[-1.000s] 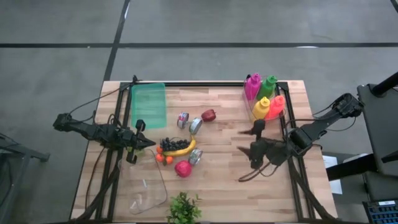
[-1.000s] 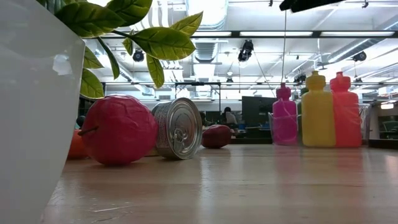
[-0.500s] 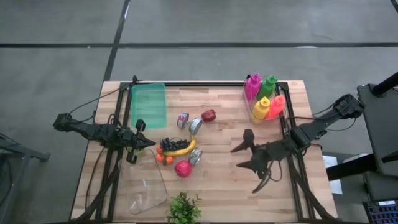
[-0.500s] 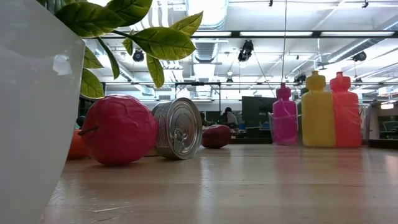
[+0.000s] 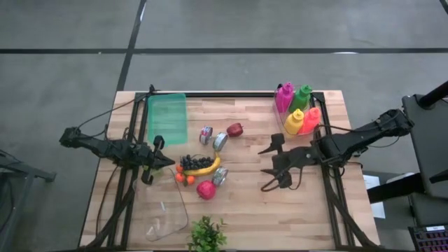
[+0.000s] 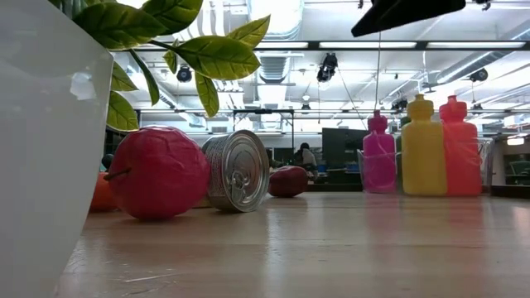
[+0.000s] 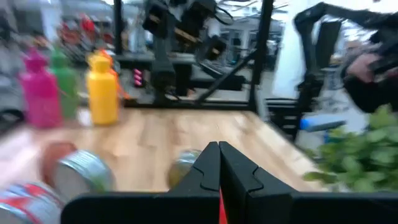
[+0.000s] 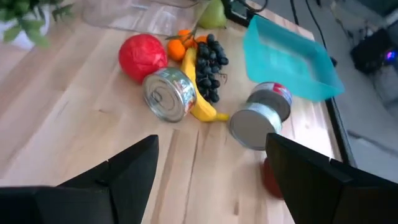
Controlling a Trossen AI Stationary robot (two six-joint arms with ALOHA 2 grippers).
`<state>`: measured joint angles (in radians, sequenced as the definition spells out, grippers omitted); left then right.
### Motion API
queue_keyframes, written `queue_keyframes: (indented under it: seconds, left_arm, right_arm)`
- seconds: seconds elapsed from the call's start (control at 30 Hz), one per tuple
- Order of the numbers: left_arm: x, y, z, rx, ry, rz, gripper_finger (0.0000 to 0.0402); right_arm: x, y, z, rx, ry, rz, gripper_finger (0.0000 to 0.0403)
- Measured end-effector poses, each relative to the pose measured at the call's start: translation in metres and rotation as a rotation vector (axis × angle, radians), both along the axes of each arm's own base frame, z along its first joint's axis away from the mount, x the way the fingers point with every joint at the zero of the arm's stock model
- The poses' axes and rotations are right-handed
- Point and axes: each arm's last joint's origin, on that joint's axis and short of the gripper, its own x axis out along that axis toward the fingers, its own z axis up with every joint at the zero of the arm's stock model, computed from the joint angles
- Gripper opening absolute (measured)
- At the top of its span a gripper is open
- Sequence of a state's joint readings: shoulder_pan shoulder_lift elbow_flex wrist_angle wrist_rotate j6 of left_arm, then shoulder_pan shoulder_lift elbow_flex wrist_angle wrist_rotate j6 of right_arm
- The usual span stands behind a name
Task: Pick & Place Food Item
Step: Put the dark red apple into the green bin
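The right gripper (image 5: pixel 271 168) has turned and sunk a little over the last second, already out over the counter; it now hangs right of the banana, well apart from it, fingers spread wide and holding nothing. That reads as the approach to a pick, with no item chosen by contact yet. The left gripper (image 5: pixel 155 162) has not moved; it waits just left of the banana, fingers pressed together and empty.

All the food lies untouched. Touching the banana are dark grapes (image 8: pixel 208 68), a knobbly cluster, and a ribbed metal can (image 8: pixel 168 93) lying on its side, pull-tab end showing. Just beyond the can from the banana sits a red apple (image 8: pixel 142 56), matt and faintly dimpled, likely plastic. Small oranges (image 8: pixel 180 45) sit by the banana's far tip. Beyond the grapes lies a shallow translucent green tray (image 5: pixel 167 117), a likely drop spot. The counter is pale planked wood
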<state>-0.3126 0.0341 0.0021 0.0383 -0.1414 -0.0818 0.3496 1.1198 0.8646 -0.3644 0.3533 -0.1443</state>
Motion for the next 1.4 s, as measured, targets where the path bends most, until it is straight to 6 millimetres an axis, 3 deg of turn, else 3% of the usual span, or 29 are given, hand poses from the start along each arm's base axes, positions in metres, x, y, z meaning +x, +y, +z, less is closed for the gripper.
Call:
queue_keyframes:
  seconds: [0.17, 0.4, 0.53, 0.7, 1.07, 1.4]
  left_arm:
    - [0.001, -0.001, 0.0, -0.165, 0.034, -0.011, 0.0]
    - [0.005, 0.0, 0.009, -0.188, -0.058, 0.051, 0.0]
    - [0.006, 0.001, 0.012, -0.084, -0.096, 0.078, 0.0]
    - [0.006, 0.002, 0.011, 0.148, -0.114, 0.141, 0.0]
    - [0.006, 0.002, -0.001, 0.219, -0.002, 0.139, 0.0]
    - [0.006, 0.002, -0.006, 0.239, 0.05, 0.133, 0.0]
  right_arm:
    - [0.0, 0.0, 0.005, 0.008, -0.023, -0.025, 0.0294]
    - [0.001, 0.0, 0.005, 0.075, -0.041, -0.066, 0.0294]
    - [0.006, 0.002, 0.005, 0.21, -0.072, -0.143, 0.0294]
    - [0.011, -0.002, 0.0, 0.091, -0.082, -0.204, 0.0294]
    - [0.028, -0.038, -0.001, 0.184, -0.196, -0.52, 0.0294]
    - [0.034, -0.069, -0.007, 0.232, -0.159, -0.582, 0.0294]
